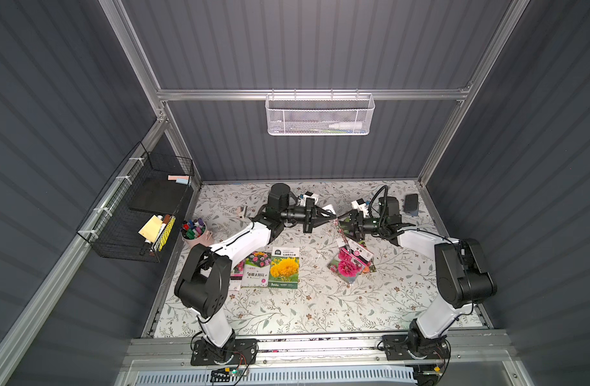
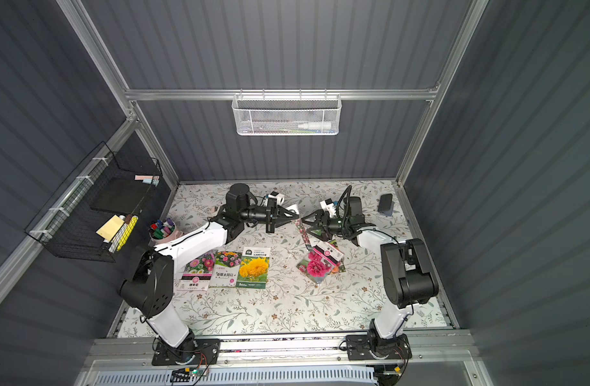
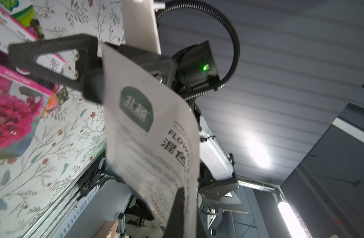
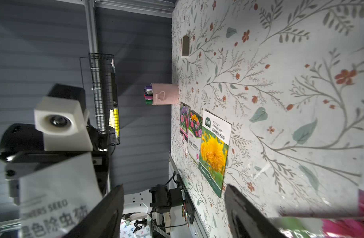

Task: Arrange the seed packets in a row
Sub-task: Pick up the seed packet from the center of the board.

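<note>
Left wrist view showed my left gripper (image 3: 184,195) clamped on a packet (image 3: 148,131), aloft near the pile (image 3: 9,117); right gripper (image 4: 173,188) stood apart. I judged that edge grip might slip.

Lab robot cell: aluminium frame (image 1: 220,94), grey panels (image 1: 320,43).

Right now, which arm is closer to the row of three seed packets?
Left. The left arm leans beside the left end of the row; the right arm stands across the table, past the loose pink packets.
</note>
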